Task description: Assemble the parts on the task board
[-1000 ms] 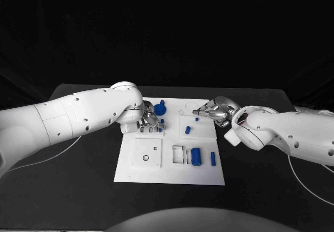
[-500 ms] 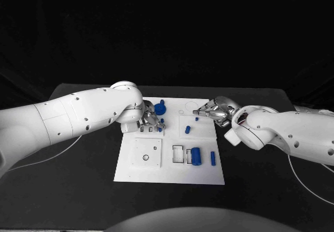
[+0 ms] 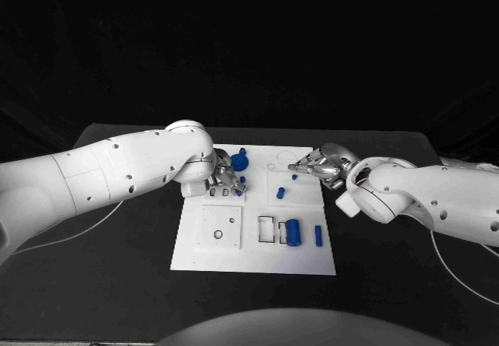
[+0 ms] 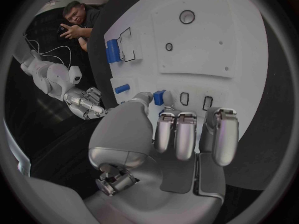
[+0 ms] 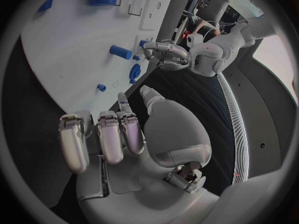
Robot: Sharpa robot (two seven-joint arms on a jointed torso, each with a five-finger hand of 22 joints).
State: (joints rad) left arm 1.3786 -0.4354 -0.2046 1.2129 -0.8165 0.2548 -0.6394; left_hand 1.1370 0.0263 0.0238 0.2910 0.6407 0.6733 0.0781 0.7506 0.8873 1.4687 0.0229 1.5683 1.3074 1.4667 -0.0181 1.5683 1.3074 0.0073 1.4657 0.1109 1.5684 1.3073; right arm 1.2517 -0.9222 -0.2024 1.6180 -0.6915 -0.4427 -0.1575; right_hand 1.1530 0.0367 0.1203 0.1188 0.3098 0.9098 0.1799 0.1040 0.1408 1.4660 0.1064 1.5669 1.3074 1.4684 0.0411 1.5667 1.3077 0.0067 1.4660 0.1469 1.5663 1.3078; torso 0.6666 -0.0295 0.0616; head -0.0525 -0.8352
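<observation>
The white task board (image 3: 260,249) lies mid-table. My left hand (image 3: 223,180) hovers over its far left part, and its thumb and a fingertip pinch a small blue piece (image 4: 159,97) just right of two small slots (image 4: 184,98). My right hand (image 3: 318,165) hangs over the far right edge with its fingers closed and nothing in them. On the board are a round blue part (image 3: 240,163), a short peg (image 3: 280,192), a tiny blue piece (image 3: 294,177), a thick cylinder (image 3: 293,233) beside a rectangular frame, and a thin bar (image 3: 318,236).
A raised square plate with a ring hole (image 3: 219,228) takes up the board's near left. Black table (image 3: 125,288) surrounds the board, with a white cable (image 3: 73,234) lying at the left and another at the right.
The left hand's fingers have stayed still with the small blue piece. The right hand and the other parts have stayed put.
</observation>
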